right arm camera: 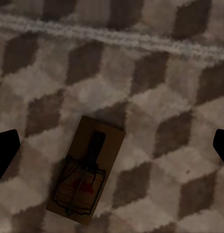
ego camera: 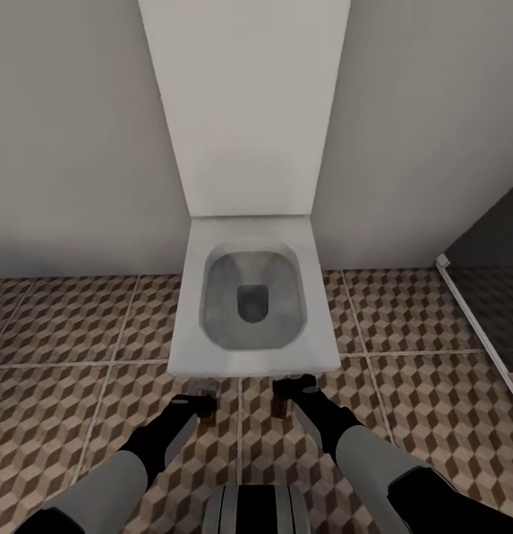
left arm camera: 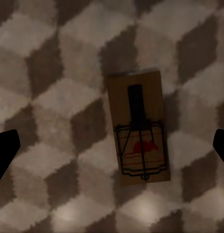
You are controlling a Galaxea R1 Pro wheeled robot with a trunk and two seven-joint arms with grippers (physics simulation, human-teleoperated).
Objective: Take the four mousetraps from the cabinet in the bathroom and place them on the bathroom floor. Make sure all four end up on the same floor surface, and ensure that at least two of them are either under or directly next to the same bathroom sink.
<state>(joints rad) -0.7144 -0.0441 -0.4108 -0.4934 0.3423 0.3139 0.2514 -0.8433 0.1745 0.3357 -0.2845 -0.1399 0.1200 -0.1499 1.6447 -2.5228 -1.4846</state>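
Two arms are reaching forward and down in the head view, over the bathroom floor (ego camera: 434,356), whose cube-patterned brown, beige and white tiles are spreading across the lower half of that picture; a pale wall (ego camera: 71,133) is rising behind it, and a white toilet (ego camera: 327,311) with a tall flat tank is standing against that wall, its open bowl facing the robot; a dark glass panel with a white frame (ego camera: 482,326) is running along the right edge. The robot's own grey trunk (ego camera: 256,512) is showing at the bottom centre; the left gripper (ego camera: 199,404) and the right gripper (ego camera: 290,397) are hanging just in front of the toilet's front edge, near each other and low over the tiles.

One mousetrap (left arm camera: 138,128) is lying flat on the tiles in the left wrist view, its tan board carrying a dark bar, a wire frame and a red patch; the left gripper's fingertips (left arm camera: 5,150) are showing only as dark tips at the two sides of that picture, spread wide and well apart from the board, holding nothing. Another mousetrap (right arm camera: 86,170) is lying flat and skewed on the tiles in the right wrist view, near a pale grout line (right arm camera: 141,41); the right gripper's fingertips (right arm camera: 6,148) are likewise standing wide at the picture's edges, apart from the board and empty. In the head view, small brown shapes are sitting on the floor beneath each gripper, though they are too small to tell clearly.
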